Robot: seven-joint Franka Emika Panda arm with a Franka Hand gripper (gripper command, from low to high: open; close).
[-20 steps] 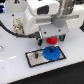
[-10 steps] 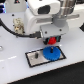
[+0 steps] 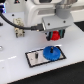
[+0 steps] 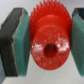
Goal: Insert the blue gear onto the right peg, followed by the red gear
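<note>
The blue gear [image 3: 51, 52] lies flat on the right half of the black-bordered base plate [image 3: 35, 59], with the right peg sticking up through its hub. The left pin [image 3: 37, 56] stands bare. My gripper [image 3: 54, 35] hangs just above the blue gear and is shut on the red gear [image 3: 54, 35]. In the wrist view the red gear [image 4: 48, 39] fills the middle, its hub hole facing the camera, pressed between the teal pads [image 4: 22, 41] on both sides.
A black cable [image 3: 22, 27] runs across the white table toward the arm. A small metal fixture [image 3: 18, 29] stands at the exterior view's left, with blue items [image 3: 2, 10] behind it.
The gripper with the red gear has gone a little higher and away from the blue gear on the plate. The blue gear has not moved.
</note>
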